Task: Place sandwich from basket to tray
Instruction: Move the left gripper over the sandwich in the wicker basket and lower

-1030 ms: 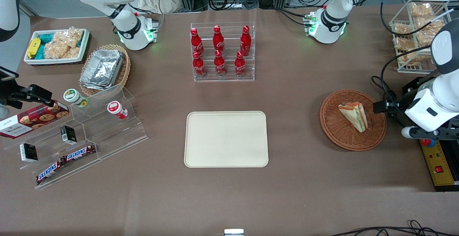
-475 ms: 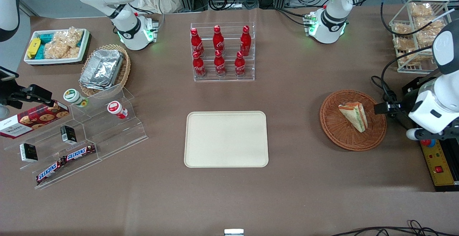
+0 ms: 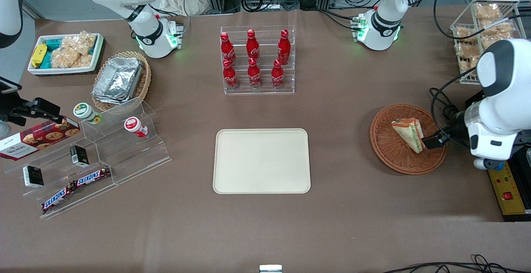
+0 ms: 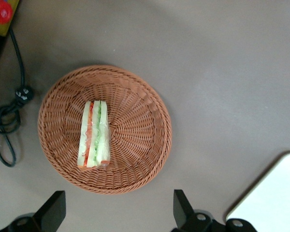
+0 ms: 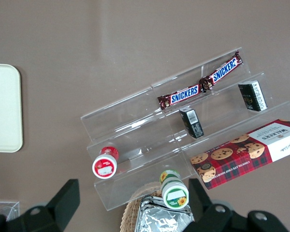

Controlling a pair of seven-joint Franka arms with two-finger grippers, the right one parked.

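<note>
The sandwich [image 3: 408, 134], a wrapped wedge with green and red-orange layers, lies in the round reddish-brown basket [image 3: 390, 150] toward the working arm's end of the table. The cream tray [image 3: 261, 161] lies flat at mid-table with nothing on it. My left gripper [image 3: 432, 142] hovers above the basket's rim, beside the sandwich's narrow end. In the left wrist view the gripper [image 4: 117, 212] is open wide and holds nothing. That view also shows the sandwich [image 4: 93, 134] on edge in the basket [image 4: 135, 125], and a corner of the tray [image 4: 273, 203].
A clear rack of red bottles [image 3: 257, 59] stands farther from the camera than the tray. A wire rack of bagged snacks [image 3: 477, 36] and a yellow control box [image 3: 508, 190] flank the working arm. A black cable [image 4: 5, 125] coils beside the basket.
The left arm has moved down toward the basket. Its gripper moved only slightly sideways. The sandwich and the basket have not moved.
</note>
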